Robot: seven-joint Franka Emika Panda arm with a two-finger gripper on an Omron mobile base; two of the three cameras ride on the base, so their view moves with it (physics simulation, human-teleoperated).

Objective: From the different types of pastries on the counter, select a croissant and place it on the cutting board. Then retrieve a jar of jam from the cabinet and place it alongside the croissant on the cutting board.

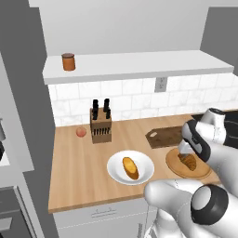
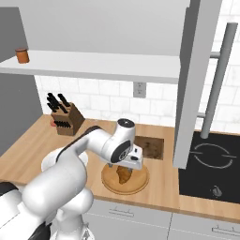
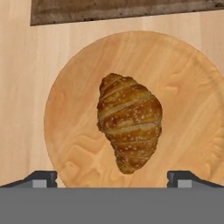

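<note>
Directly under the gripper (image 3: 112,177) lies the croissant (image 3: 129,126), resting on a round wooden plate (image 3: 74,144) — the two fingertips (image 3: 41,178) stand wide apart on either side of it, touching nothing. Beyond the plate sits the cutting board (image 1: 163,136), dark and bare, near the tiled wall. To the left, a white plate (image 1: 145,173) holds the roll (image 1: 130,168). A knife block (image 1: 101,124) stands further back, with a small pink fruit (image 1: 81,132) beside it. Up on the cabinet shelf (image 1: 139,65) stands the jar (image 1: 68,62) — far left end.

light-wood counter (image 1: 79,172), knife block (image 1: 101,125), white plate (image 1: 145,174), round wooden plate (image 1: 174,163), cutting board (image 1: 163,136)
</note>
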